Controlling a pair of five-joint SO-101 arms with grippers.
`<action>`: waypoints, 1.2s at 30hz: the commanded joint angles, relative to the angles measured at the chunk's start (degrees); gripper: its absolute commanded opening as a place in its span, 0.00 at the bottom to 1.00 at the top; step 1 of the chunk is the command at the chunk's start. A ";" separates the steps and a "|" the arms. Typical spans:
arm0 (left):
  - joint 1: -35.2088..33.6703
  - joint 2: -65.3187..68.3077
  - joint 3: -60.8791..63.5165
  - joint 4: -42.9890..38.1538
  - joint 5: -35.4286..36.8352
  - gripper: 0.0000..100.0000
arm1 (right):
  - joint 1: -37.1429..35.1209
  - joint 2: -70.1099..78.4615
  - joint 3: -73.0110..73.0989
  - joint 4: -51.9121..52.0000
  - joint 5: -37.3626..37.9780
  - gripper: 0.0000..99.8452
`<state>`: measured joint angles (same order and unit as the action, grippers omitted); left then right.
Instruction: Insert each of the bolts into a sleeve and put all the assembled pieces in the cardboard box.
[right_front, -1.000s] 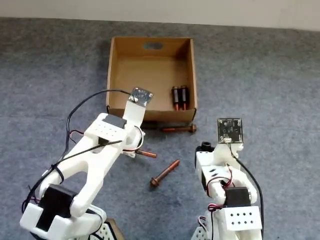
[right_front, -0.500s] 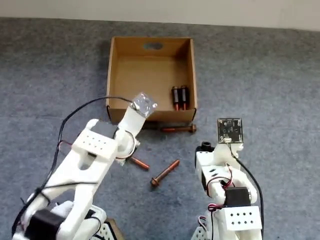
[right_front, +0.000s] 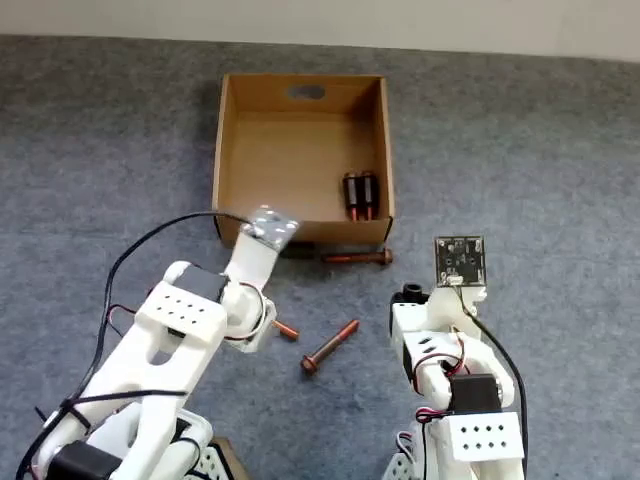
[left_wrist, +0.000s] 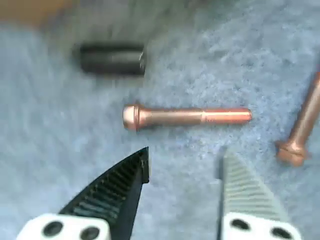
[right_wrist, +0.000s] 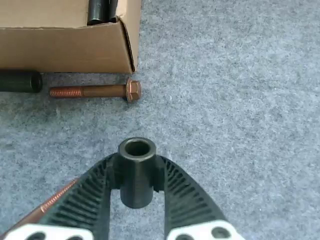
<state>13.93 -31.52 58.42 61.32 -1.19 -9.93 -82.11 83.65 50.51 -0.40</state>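
Note:
My left gripper (left_wrist: 183, 155) is open just above the carpet, with a copper bolt (left_wrist: 187, 116) lying crosswise beyond its fingertips. Past that bolt lies a loose black sleeve (left_wrist: 112, 60), and a second bolt (left_wrist: 300, 130) is off to one side. In the high view, the left arm (right_front: 190, 310) covers part of that first bolt (right_front: 284, 329); the second bolt (right_front: 330, 346) lies mid-table. My right gripper (right_wrist: 136, 167) is shut on an upright black sleeve (right_wrist: 134, 190), also seen from above as the held sleeve (right_front: 410, 294). The cardboard box (right_front: 232, 150) holds two assembled pieces (right_front: 360, 195).
A third bolt (right_front: 355, 258) and the loose sleeve (right_front: 298, 253) lie against the box's front wall, seen from the right wrist as the bolt (right_wrist: 95, 91) and sleeve (right_wrist: 20, 81). Grey carpet covers the table. Open floor lies to the right of the box.
The left arm has drawn back from the box front toward the near side. The bolt beside it has shifted slightly nearer. The right arm has kept still with its sleeve.

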 joint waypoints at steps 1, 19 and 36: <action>2.86 -1.89 0.22 -0.09 10.29 0.27 | -0.57 -0.92 -0.48 -0.84 -0.44 0.01; 5.41 -1.45 1.45 -5.71 13.19 0.27 | -0.57 -0.92 -0.48 -0.84 -0.44 0.01; 5.49 -1.45 6.55 -15.91 25.58 0.27 | -0.57 -0.92 -0.48 -0.84 -0.44 0.01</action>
<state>18.51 -31.60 65.19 46.20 23.87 -9.93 -82.11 83.65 50.51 -0.40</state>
